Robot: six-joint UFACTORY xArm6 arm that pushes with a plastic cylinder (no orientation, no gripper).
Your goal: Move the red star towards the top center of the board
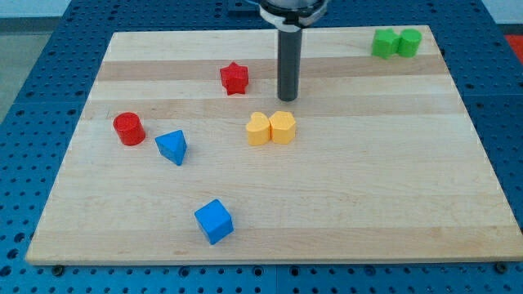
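The wooden tabletop (343,204) rests on a blue perforated base (33,49) and carries only loose blocks. The arm has no claw, only a dark rod whose tip (287,99) touches the wood just right of the red star (234,78) near the top centre, and above two touching yellow blocks (271,129). Two green blocks (397,42) sit top right; a red cylinder (128,129), blue triangle (172,147) and blue cube (214,221) lie left and lower.

The light is bright and even, coming from above; the blocks cast only short soft shadows on the tabletop (343,204). Everything is sharp, without glare.
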